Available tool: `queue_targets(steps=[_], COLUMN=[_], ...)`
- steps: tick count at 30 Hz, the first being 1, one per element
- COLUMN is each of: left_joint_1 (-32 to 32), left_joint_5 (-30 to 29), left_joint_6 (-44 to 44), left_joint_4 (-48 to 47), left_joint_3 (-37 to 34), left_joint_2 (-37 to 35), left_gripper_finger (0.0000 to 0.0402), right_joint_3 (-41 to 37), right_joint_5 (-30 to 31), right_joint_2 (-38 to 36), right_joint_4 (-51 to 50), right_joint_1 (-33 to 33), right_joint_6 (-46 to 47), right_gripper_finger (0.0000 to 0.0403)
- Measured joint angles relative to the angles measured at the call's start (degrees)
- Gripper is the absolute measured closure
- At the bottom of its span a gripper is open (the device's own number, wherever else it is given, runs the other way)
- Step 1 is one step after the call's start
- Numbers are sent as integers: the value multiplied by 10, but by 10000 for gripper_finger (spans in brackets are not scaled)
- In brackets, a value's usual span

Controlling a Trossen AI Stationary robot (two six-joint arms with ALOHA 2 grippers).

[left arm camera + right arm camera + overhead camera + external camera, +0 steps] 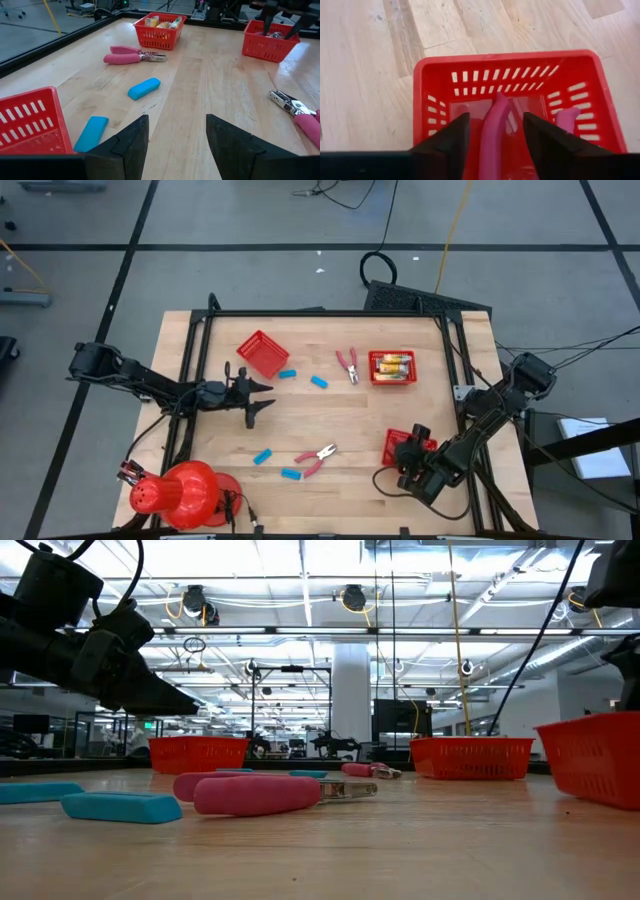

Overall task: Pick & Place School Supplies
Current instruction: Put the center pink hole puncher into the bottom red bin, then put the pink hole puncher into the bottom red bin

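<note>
Right gripper (494, 131), fingers spread, hovers over a red mesh basket (440, 80) holding pink-handled metal pliers (492, 135) at five o'clock. Left gripper (176, 140), also spread, hangs at nine o'clock near light-blue eraser blocks (144, 88).

On the desk (330, 420) three baskets stand: one at the back left (263, 353), one at the back right (392, 367) holding packets (393, 364), and one at the front right (404, 445). That last basket sits under the right end effector (494, 132) and seems to hold pliers (495, 135). Between the back baskets lie two erasers (318, 381) and pliers (348, 364). Near the front lie two more erasers (262, 456) beside other pliers (316, 459).
</note>
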Motion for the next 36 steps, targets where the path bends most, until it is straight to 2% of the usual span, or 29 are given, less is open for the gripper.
queue_targets(steps=[4,12,19,23,28,36], left_joint_1=[0,0,0,0,0,0], left_joint_5=[0,0,0,0,0,-8], left_joint_6=[0,0,0,1,1,1], left_joint_4=[0,0,0,0,1,6], left_joint_3=[0,0,0,0,0,0], left_joint_2=[0,0,0,0,0,0], left_gripper_finger=[202,202,202,202,202,202], right_joint_3=[1,1,1,1,2,6], right_joint_5=[1,3,36,44,-23,-171], right_joint_2=[0,-13,-85,-114,-79,48], right_joint_4=[0,0,44,146,317,507], right_joint_1=[-2,-31,-59,-82,-143,-241], right_joint_6=[-10,-77,-197,-318,-463,-574], right_gripper_finger=[189,188,186,183,170,163])
